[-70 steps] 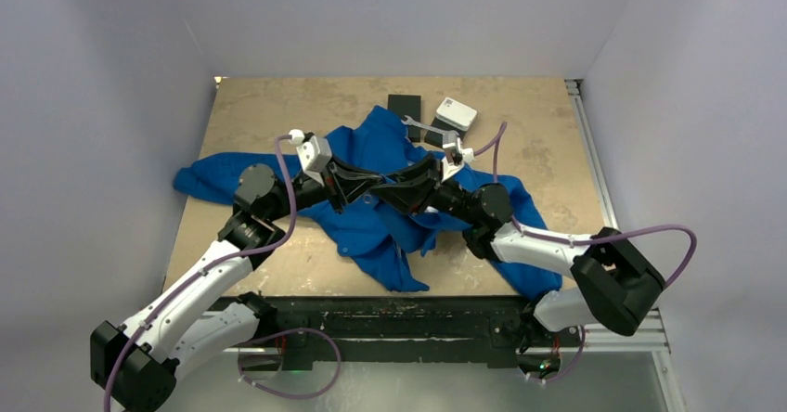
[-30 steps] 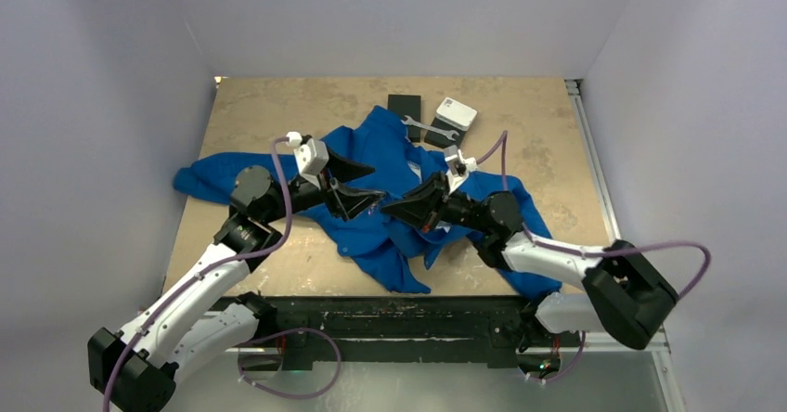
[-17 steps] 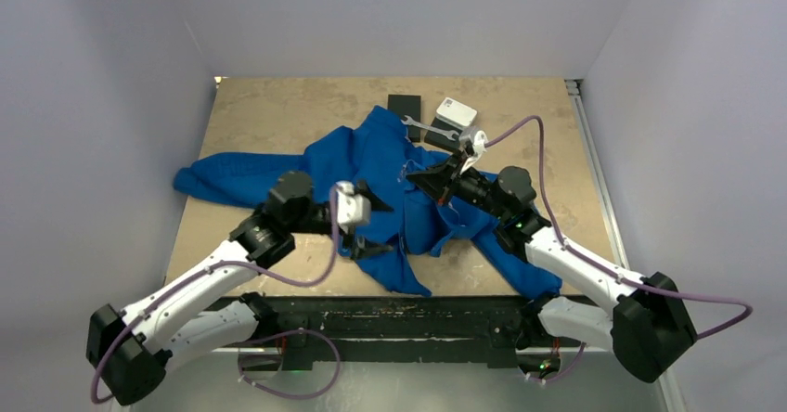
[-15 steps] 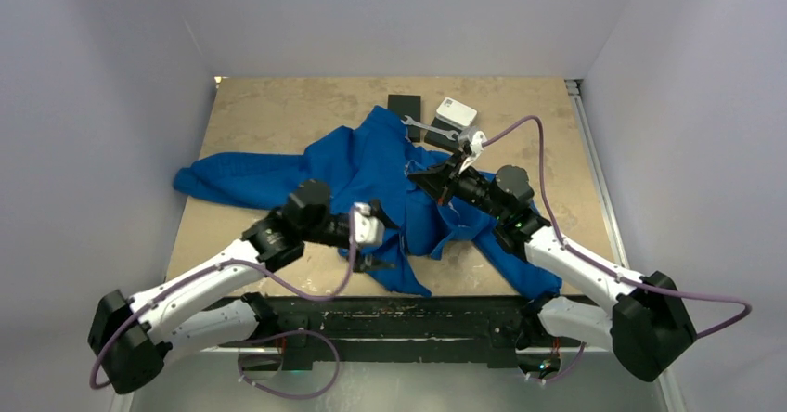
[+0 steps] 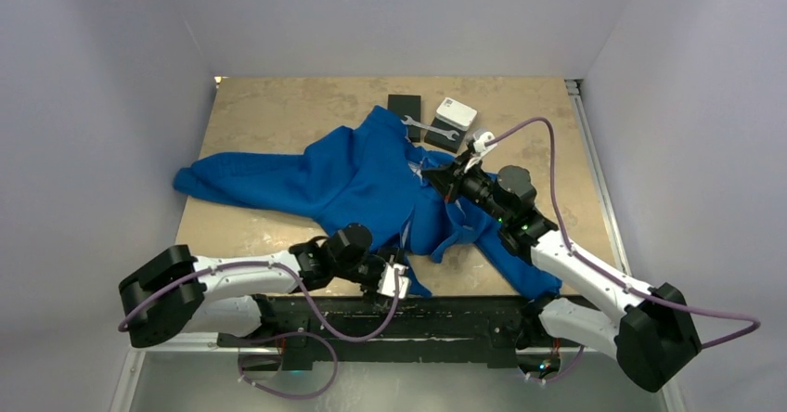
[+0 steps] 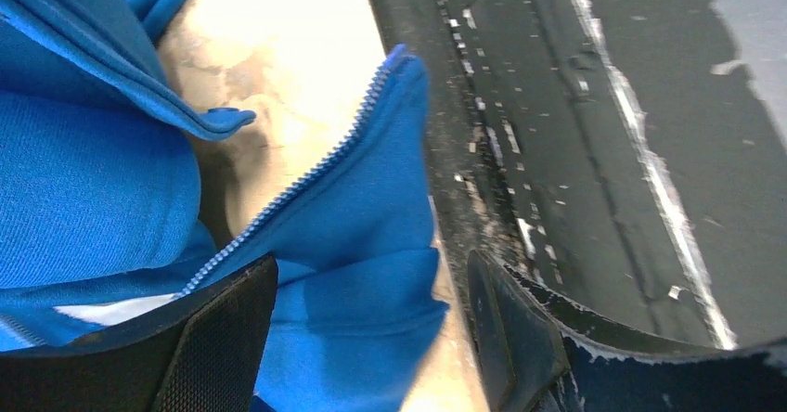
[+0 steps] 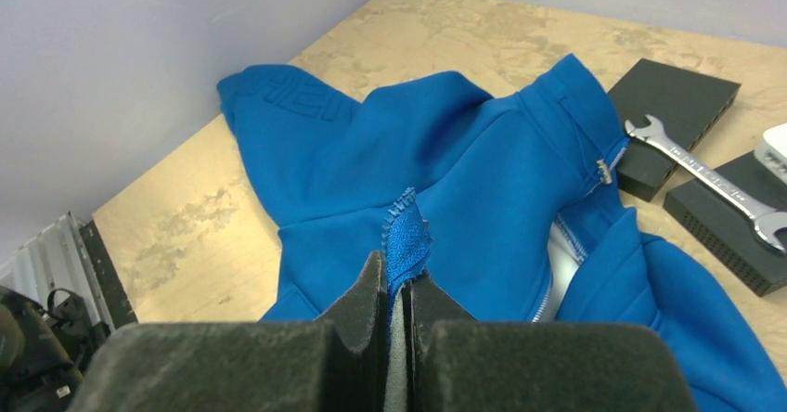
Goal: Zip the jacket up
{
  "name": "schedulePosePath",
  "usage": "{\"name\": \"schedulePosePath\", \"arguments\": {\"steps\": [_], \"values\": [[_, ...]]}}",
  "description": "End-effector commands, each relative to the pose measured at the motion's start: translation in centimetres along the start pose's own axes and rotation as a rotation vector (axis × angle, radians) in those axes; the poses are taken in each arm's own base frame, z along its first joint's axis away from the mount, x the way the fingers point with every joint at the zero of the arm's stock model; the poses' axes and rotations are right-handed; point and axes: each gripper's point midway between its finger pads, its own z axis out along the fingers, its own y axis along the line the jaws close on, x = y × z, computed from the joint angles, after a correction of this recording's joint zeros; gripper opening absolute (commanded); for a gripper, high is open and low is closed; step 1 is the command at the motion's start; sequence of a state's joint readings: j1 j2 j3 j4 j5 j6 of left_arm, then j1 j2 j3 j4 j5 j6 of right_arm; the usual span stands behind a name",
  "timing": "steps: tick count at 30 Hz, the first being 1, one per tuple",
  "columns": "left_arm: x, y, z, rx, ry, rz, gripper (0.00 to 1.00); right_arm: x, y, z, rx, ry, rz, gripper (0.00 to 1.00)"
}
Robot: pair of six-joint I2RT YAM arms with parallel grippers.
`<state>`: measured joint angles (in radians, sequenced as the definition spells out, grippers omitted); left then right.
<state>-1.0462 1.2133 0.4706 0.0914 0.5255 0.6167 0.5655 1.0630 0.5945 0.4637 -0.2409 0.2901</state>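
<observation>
No text, label, brand or number can be read anywhere. The jacket (image 7: pixel 464 171) has a raised pattern on one sleeve, too unclear to read as letters

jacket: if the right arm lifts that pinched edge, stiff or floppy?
Probably floppy: the jacket lies in soft folds, and the bit pinched in the right gripper crumples. Its zipper edge curves loosely, so it would likely sag unless tensioned. Spread wide, it should drag, not lift whole.

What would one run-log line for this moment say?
left end effector: open, at jacket hem beside zipper teeth | right end effector: shut on jacket's zipper edge | status: jacket unzipped
</observation>
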Motion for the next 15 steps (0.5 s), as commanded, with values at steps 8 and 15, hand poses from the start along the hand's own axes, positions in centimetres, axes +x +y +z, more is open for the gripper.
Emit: {"name": "schedulePosePath", "arguments": {"steps": [8,15], "values": [[-3.8,2.4,3.0,-0.273,-0.175,-0.050,0.77,-1.6,-1.5,-0.6,0.059,-0.063,-0.037,0.00],[-2.1,2.4,4.1,-0.336,-0.139,-0.104,0.73,-1.3,-1.4,-0.9,0.048,-0.053,-0.020,0.00]]}}
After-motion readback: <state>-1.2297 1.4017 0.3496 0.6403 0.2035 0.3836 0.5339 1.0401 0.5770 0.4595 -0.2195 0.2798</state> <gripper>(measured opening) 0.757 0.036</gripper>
